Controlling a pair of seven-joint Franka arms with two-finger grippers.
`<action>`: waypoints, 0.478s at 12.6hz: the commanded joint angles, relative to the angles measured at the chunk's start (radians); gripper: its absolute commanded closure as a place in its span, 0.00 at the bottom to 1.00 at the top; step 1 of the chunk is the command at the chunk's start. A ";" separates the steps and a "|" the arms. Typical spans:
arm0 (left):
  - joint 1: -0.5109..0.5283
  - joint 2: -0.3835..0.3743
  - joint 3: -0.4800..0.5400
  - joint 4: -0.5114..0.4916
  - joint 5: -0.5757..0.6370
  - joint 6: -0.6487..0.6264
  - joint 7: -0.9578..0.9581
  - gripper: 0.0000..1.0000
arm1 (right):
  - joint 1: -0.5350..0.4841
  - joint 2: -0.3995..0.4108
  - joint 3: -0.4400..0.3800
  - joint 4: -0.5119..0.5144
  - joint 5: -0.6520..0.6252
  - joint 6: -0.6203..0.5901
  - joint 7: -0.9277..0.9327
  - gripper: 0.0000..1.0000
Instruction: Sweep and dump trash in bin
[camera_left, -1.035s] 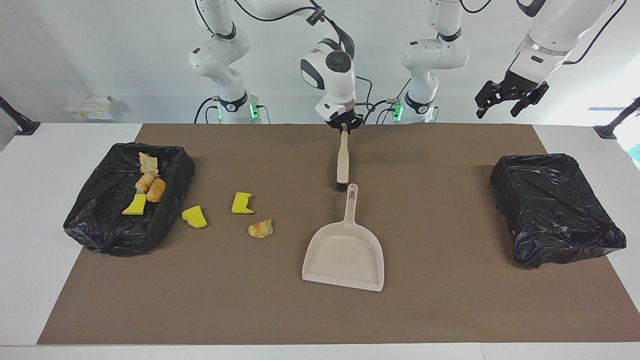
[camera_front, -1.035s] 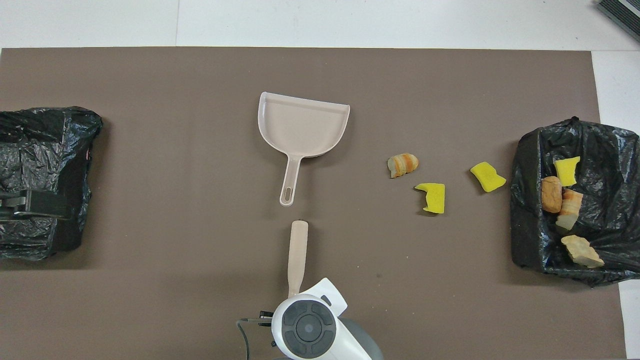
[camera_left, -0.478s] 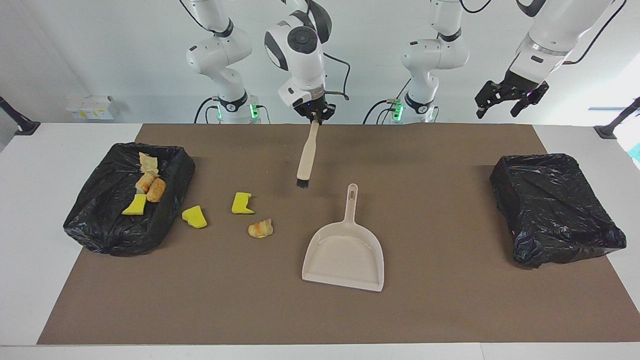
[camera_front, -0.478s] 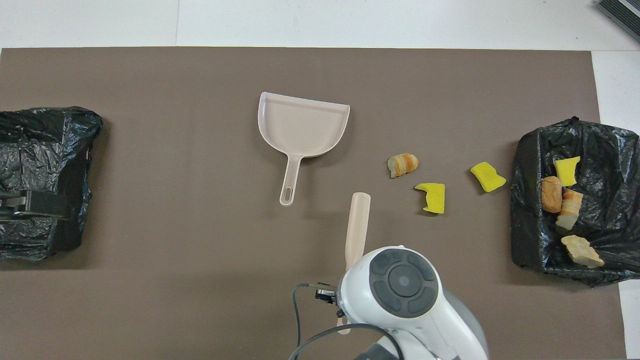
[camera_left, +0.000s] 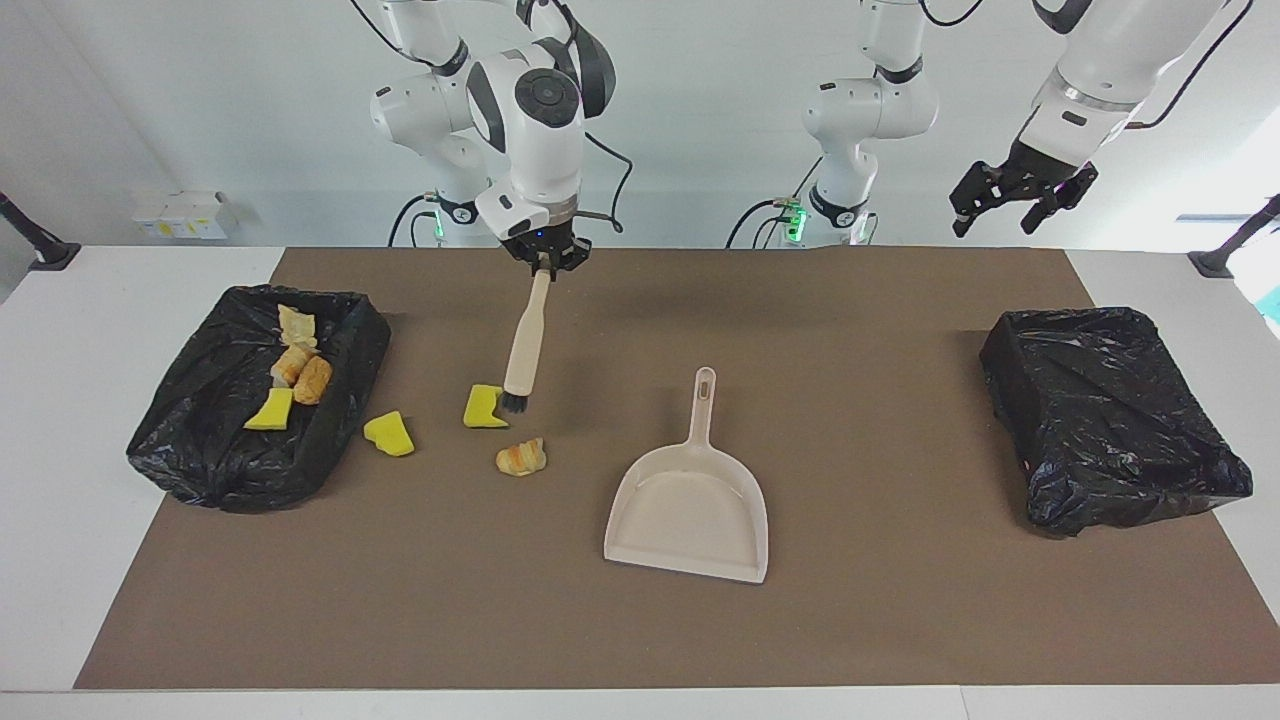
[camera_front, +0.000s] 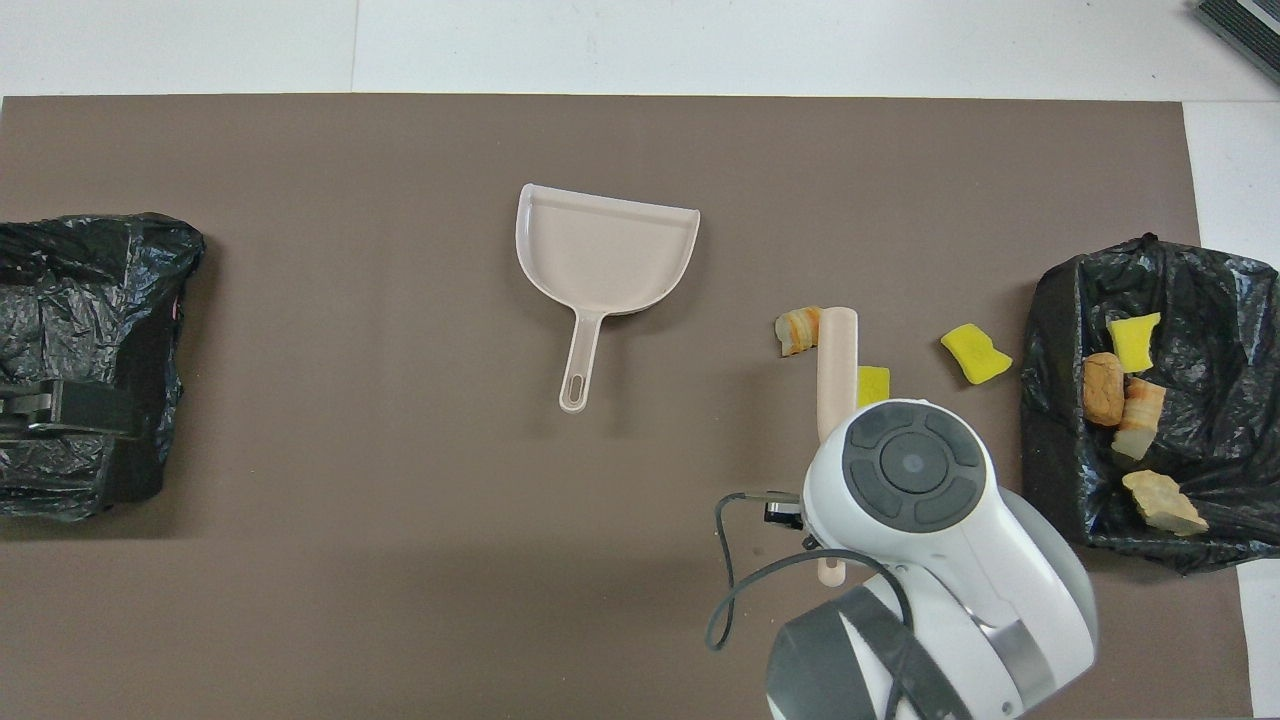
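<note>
Trash (camera_left: 486, 408): three loose pieces on the worktop (camera_left: 900, 620) beside the right-end bin (camera_left: 200, 450), the middle yellow chunk below the raised bristles of the brush (camera_left: 526, 335) clamped in the right claw (camera_left: 546, 262); no contact made. Four more pieces in that bin. Left claw (camera_left: 1020, 200) spread wide above the second bin (camera_left: 1110, 420), waiting. One dustpan (camera_left: 690, 510). Overhead, the arm hides part of the chunk.

White jointed arms (camera_left: 520, 110), black cables, green base lights.

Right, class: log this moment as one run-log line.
right gripper: holds brush, bristles in air above yellow chunk | left gripper: waits, raised over table's left-arm end | dustpan: untouched
</note>
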 joint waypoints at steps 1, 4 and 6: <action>0.007 0.003 -0.004 0.015 0.016 -0.013 0.000 0.00 | -0.155 0.025 0.010 0.008 -0.044 -0.026 -0.166 1.00; 0.007 0.003 -0.003 0.015 0.016 -0.013 0.000 0.00 | -0.273 0.052 0.010 -0.009 -0.150 -0.003 -0.307 1.00; 0.006 0.003 -0.003 0.015 0.016 -0.013 0.000 0.00 | -0.335 0.088 0.010 -0.015 -0.164 0.044 -0.336 1.00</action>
